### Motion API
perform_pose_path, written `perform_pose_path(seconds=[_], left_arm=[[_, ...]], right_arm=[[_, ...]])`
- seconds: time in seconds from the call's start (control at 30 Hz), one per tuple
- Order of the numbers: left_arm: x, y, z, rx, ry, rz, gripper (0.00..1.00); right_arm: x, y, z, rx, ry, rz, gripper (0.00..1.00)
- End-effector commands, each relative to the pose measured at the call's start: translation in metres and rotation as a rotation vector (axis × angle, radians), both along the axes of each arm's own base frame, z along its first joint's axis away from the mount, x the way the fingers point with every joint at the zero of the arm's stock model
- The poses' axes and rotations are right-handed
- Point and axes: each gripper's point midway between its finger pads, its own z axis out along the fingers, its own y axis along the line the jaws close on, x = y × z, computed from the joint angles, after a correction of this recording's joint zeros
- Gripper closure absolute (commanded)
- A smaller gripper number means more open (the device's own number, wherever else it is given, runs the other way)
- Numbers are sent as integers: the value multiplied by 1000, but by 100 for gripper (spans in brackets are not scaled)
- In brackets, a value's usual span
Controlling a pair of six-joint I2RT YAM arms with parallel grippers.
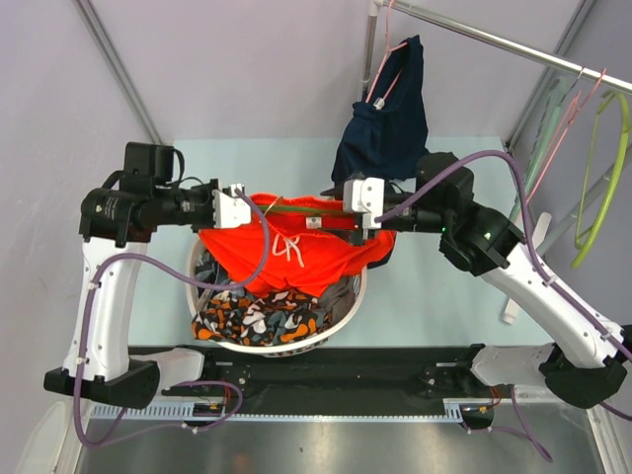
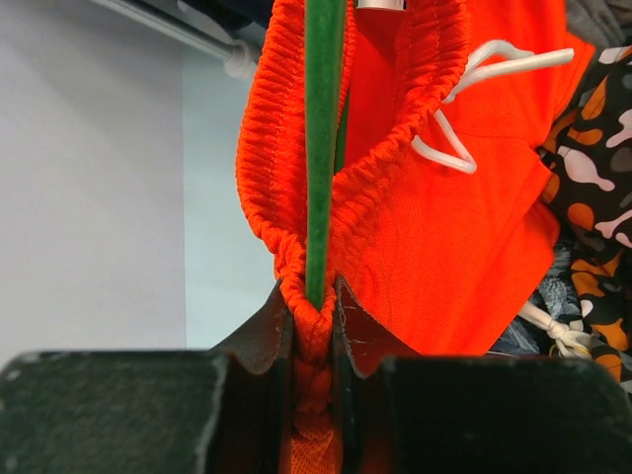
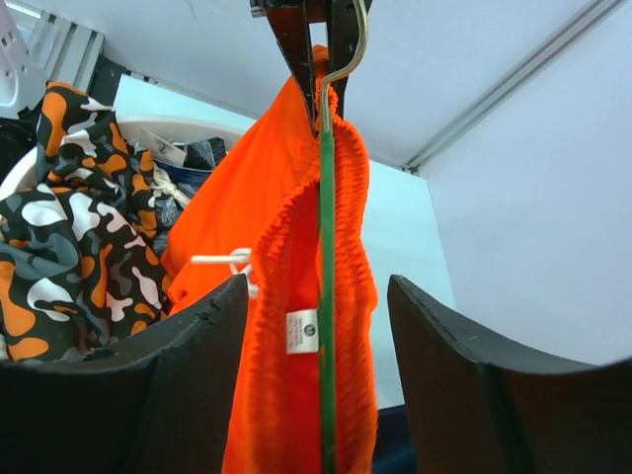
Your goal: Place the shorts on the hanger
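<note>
The orange-red shorts (image 1: 296, 247) hang stretched between my two grippers above the basket, white drawstring (image 1: 286, 249) facing front. The dark green hanger (image 1: 306, 205) runs through the waistband. My left gripper (image 1: 237, 207) is shut on the bunched waistband and the hanger's end; in the left wrist view the hanger's green bar (image 2: 324, 148) runs into the closed gripper (image 2: 314, 296) with the shorts' fabric (image 2: 444, 247). My right gripper (image 1: 360, 215) is open; in the right wrist view it (image 3: 316, 286) straddles the hanger (image 3: 327, 375) and waistband (image 3: 281, 267) without touching. The silver hook (image 3: 353, 49) shows at the far end.
A white laundry basket (image 1: 326, 331) below holds the orange-black-white patterned cloth (image 1: 257, 318). A dark navy garment (image 1: 387, 128) hangs on a pink hanger from the metal rail (image 1: 494, 41) at the back right. Lime-green hangers (image 1: 602, 188) hang further right.
</note>
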Motion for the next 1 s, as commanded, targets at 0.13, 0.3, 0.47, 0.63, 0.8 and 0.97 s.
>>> perform_pose_path(seconds=[0.13, 0.3, 0.47, 0.63, 0.8, 0.97], left_arm=[[-23, -25, 38, -100, -102, -123, 100], [-26, -27, 39, -118, -96, -128, 100], [-28, -30, 41, -190, -92, -87, 88], [-44, -38, 81, -354, -157, -76, 40], [-78, -52, 125, -539, -105, -134, 32], [-80, -59, 152, -623, -52, -145, 29]], right_arm=[[13, 16, -18, -102, -8, -30, 44], [15, 15, -40, -164, 30, -41, 62], [21, 11, -29, -101, 109, -127, 100], [34, -4, -7, -31, 207, -291, 100], [41, -26, -1, 8, 282, -438, 100], [39, -39, 1, 29, 303, -491, 100]])
